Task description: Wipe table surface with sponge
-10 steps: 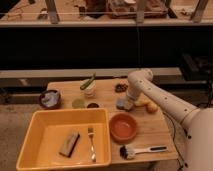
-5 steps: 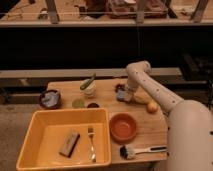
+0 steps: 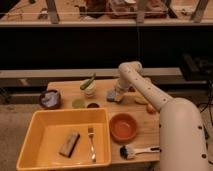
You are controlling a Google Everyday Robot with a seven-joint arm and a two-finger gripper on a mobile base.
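Note:
The light-brown wooden table surface fills the middle of the camera view. At its back centre lies the small blue-grey sponge, flat against the wood. My gripper points down onto the sponge from above and is shut on it. The white arm runs from the lower right, bends at an elbow near the table's far edge, and comes down to the sponge. The gripper hides part of the sponge.
A big yellow tub at front left holds a brown block and a fork. An orange bowl and a brush lie in front. A dark bowl with a rag, a white cup and two small dishes stand left of the sponge.
The gripper has slid the sponge to the left and a little toward the far edge. The elbow has swung left with it.

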